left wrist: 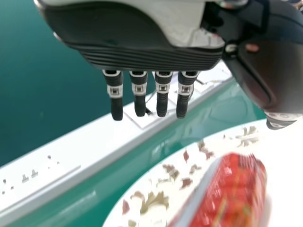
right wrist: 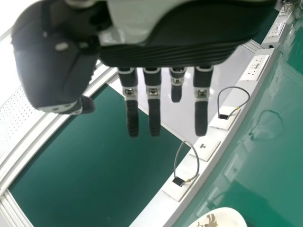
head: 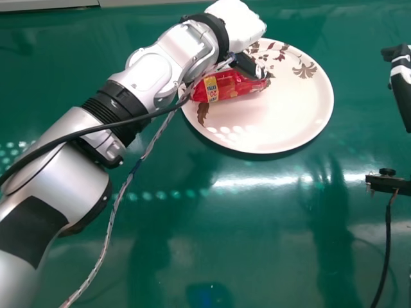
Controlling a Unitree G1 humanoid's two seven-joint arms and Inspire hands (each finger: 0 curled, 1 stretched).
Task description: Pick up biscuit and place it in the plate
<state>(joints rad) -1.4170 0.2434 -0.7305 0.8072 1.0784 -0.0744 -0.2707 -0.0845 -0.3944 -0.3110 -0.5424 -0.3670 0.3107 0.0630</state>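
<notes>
The left hand (head: pixel 239 24) is above the far left part of the plate (head: pixel 282 122), over the biscuit packet (head: pixel 234 84). In the left wrist view its fingers (left wrist: pixel 162 101) hang straight and a little spread, and its thumb (left wrist: pixel 280 120) stands well out to the side. It grips nothing; the packet lies beyond the fingertips, with a gap between. Whether the thumb brushes the packet is hard to tell.

The packet, red and shiny with 1 yellow patch, lies on its side in the plate, to the left of the middle. The plate is round, shallow and cream, with brown leaf and flower sprays near the rim, and sits flat on the glossy green table (head: pixel 192 256).

A black cable (head: pixel 70 136) and a braided cable (head: pixel 112 221) run along the left arm.

The right hand (head: pixel 402 72) is at the right edge of the head view, well apart from the plate, its fingers spread, one of them bent. Beyond it, white trunking (right wrist: pixel 154 208) with socket plates borders the table, bearing 2 looped grey cables (right wrist: pixel 198 165).
</notes>
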